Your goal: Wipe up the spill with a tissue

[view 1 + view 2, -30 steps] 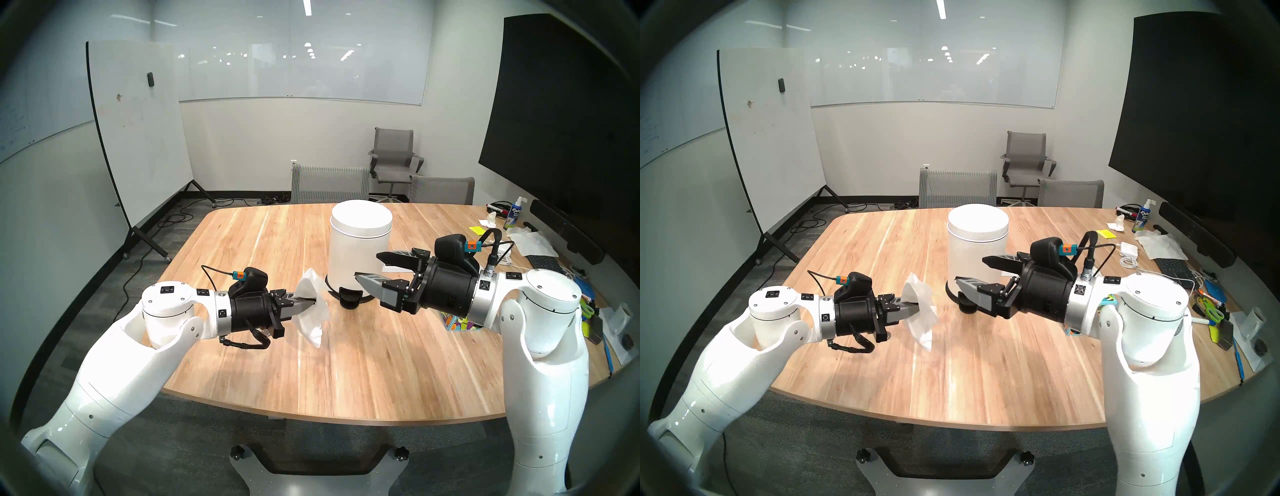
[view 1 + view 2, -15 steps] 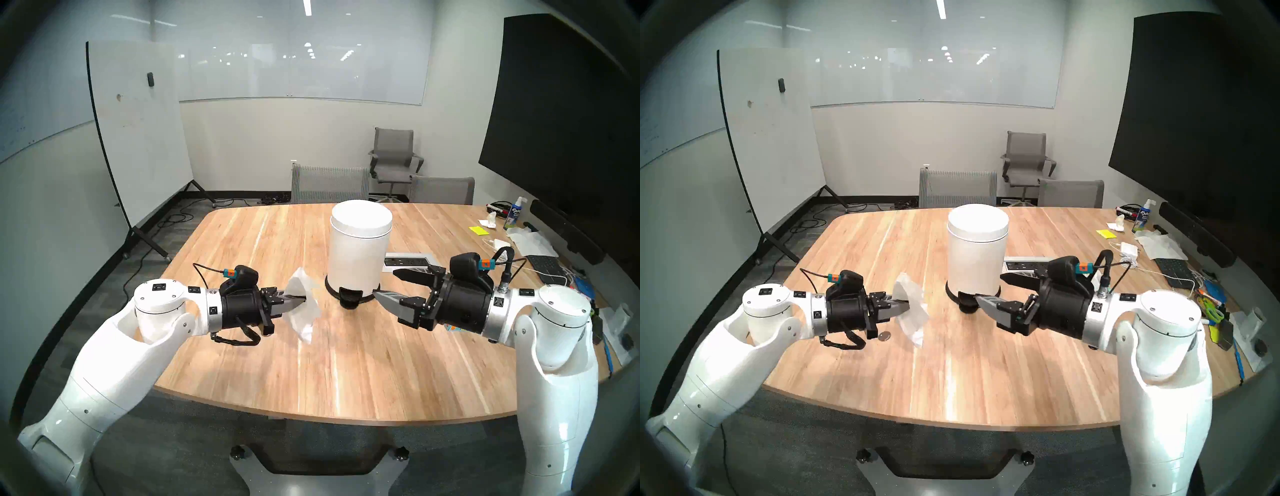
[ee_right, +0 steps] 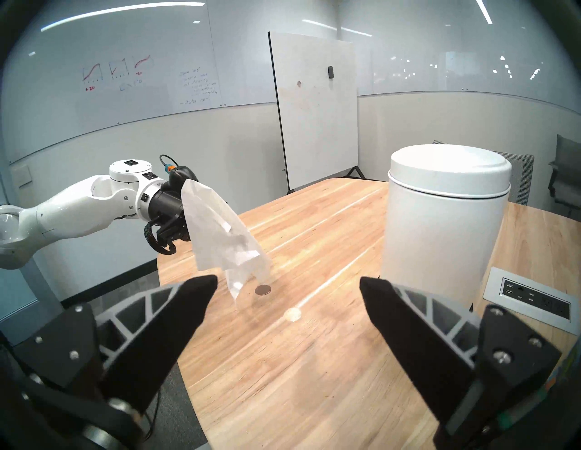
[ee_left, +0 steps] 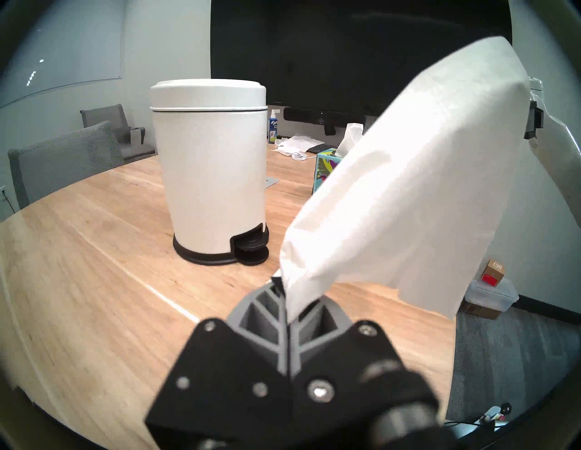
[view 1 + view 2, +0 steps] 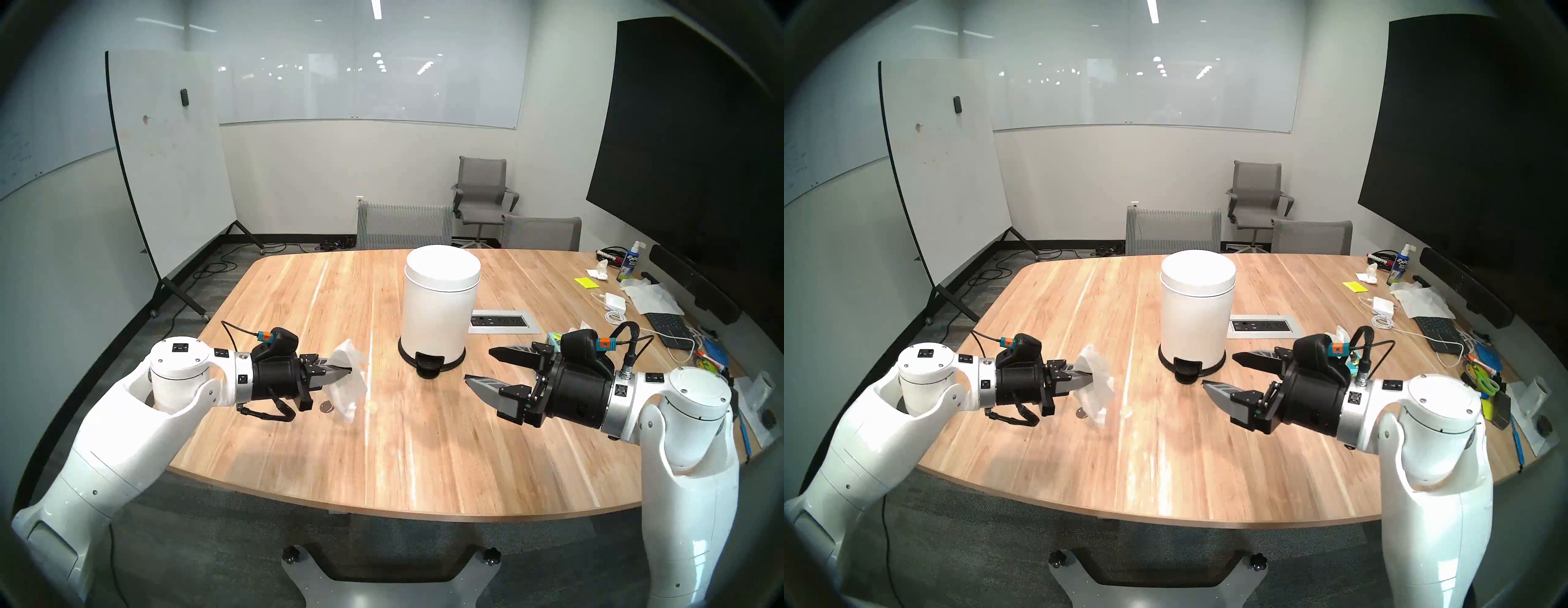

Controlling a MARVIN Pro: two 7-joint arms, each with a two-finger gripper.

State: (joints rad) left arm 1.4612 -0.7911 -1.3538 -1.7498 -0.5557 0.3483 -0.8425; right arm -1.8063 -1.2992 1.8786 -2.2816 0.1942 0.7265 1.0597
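Note:
My left gripper (image 5: pixel 348 370) is shut on a white tissue (image 5: pixel 351 384), which hangs crumpled from its fingertips above the wooden table (image 5: pixel 424 458). In the left wrist view the tissue (image 4: pixel 408 188) drapes to the right of the shut fingers (image 4: pixel 267 317). The spill (image 5: pixel 326 406) is a small round grey-brown puddle on the table, just under the gripper and beside the tissue's lower corner. It shows again in the right wrist view as the spill (image 3: pixel 262 289). My right gripper (image 5: pixel 478 365) hovers open and empty at the right, pointing left.
A white pedal bin (image 5: pixel 439 305) stands mid-table behind both grippers. A pale round spot (image 5: pixel 372 406) lies right of the spill. A power outlet panel (image 5: pixel 500 321) and a tissue box (image 4: pixel 325 169) sit to the right, with a keyboard (image 5: pixel 664 325) and clutter beyond.
Both arms have drawn apart and back toward me. The left one carried the tissue leftward, and the spill has come into view beneath it. The right one uncovered the outlet panel.

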